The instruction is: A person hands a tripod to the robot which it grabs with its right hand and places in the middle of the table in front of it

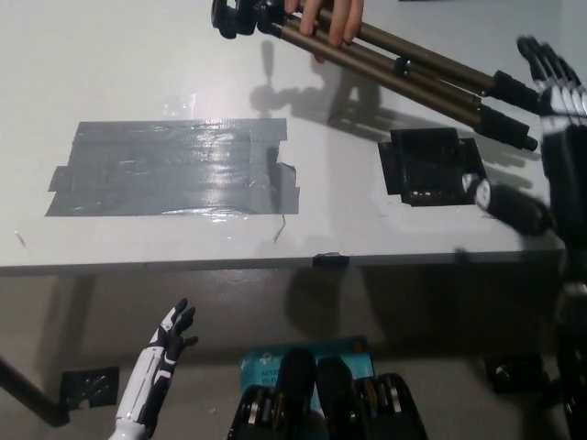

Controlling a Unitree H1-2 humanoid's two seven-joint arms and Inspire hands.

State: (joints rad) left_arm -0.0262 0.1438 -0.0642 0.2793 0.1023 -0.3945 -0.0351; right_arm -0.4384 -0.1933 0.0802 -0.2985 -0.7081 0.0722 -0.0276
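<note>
A folded tripod (394, 69) with brown legs and black feet slants over the far side of the white table (138, 55), held near its black head by a person's hand (326, 18). My black right hand (550, 110) is raised at the right edge, fingers spread and open, just right of the tripod's feet and not touching them. My white left hand (172, 335) rests open below the table's front edge at the lower left.
A grey tape patch (174, 168) covers the table's left middle. A black tape square (429, 165) lies at the right, under the tripod's feet end. A black bracket (330, 261) sits on the front edge.
</note>
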